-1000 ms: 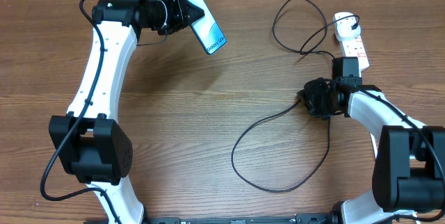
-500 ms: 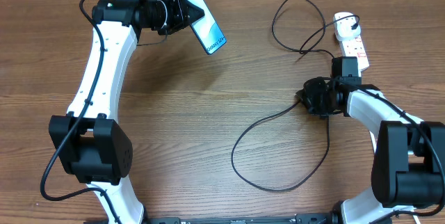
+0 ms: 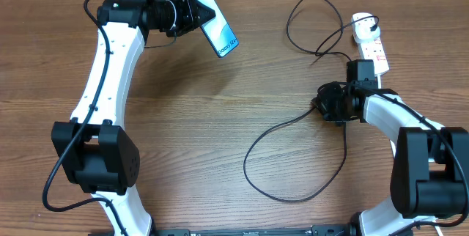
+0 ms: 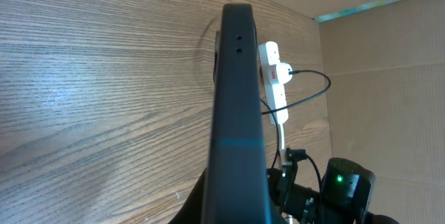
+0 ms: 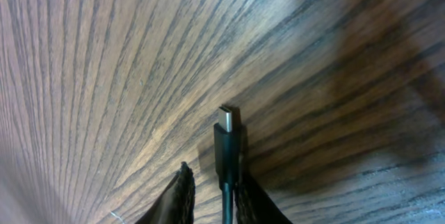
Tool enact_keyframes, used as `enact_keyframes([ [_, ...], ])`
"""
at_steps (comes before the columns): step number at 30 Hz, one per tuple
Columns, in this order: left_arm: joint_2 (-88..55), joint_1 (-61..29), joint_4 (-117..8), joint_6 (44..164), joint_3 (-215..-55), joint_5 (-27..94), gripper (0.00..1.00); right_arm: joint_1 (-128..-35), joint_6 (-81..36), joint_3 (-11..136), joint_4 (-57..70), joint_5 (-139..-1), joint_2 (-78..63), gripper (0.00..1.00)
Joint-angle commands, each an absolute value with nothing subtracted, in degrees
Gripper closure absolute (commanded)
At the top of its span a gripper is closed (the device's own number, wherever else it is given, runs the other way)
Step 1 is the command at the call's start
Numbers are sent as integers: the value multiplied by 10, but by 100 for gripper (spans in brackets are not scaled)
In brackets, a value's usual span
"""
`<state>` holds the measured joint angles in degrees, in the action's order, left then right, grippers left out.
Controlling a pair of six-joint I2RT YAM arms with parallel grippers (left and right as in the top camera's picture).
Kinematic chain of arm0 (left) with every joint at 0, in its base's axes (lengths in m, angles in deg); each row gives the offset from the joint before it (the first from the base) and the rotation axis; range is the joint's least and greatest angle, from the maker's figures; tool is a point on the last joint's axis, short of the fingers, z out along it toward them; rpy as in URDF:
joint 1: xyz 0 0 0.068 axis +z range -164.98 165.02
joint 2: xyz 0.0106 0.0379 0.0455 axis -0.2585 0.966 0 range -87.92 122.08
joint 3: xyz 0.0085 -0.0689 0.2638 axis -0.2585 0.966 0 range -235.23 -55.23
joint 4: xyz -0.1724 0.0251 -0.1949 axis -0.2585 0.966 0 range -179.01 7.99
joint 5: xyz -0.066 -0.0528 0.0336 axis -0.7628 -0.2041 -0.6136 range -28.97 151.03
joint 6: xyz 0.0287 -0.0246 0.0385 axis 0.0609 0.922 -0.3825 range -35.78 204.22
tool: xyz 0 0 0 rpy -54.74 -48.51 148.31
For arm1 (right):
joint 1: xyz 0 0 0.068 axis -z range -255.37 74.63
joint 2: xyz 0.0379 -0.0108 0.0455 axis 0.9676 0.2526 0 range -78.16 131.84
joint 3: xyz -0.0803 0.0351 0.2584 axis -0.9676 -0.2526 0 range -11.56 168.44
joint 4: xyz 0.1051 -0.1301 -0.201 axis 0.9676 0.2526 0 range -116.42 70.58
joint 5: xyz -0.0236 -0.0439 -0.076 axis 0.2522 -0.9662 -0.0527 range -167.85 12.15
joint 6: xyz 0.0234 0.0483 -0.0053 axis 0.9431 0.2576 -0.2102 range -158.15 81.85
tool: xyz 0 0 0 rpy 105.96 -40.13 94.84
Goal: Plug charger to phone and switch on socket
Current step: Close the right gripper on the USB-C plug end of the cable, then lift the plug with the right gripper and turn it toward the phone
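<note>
My left gripper is shut on the phone and holds it in the air over the table's far left, blue screen up. In the left wrist view the phone shows edge-on with its port holes. The charger cable loops across the table from the white socket to my right gripper. In the right wrist view the connector tip lies on the wood between the fingers of my right gripper. The right finger touches it and a narrow gap remains on the left.
The socket and its thick white lead lie at the table's far right, against a cardboard wall. The black cable makes a second loop beside the socket. Both white arms stand along the table's sides.
The right jaws have narrowed around the connector tip, and that gripper has crept slightly left. The left arm and the phone have not moved.
</note>
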<state>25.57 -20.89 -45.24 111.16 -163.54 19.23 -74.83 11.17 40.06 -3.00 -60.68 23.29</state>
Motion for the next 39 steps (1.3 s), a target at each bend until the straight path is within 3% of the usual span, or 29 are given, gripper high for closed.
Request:
enact_keyframes([
  [1,253,-212,-455,1115,-1651,179,96,-753,111,394,-28,-634,255,83],
  [9,253,-212,-455,1115,-1651,179,96,-753,96,394,-37,-651,255,96],
  [20,253,-212,-455,1115,-1651,179,96,-753,55,395,-56,-601,254,96],
  [32,253,-212,-463,1132,-1651,162,96,-753,-113,415,-97,-392,199,96],
  [39,253,-212,-489,1135,-1651,129,96,-753,-117,415,-138,-279,168,96],
])
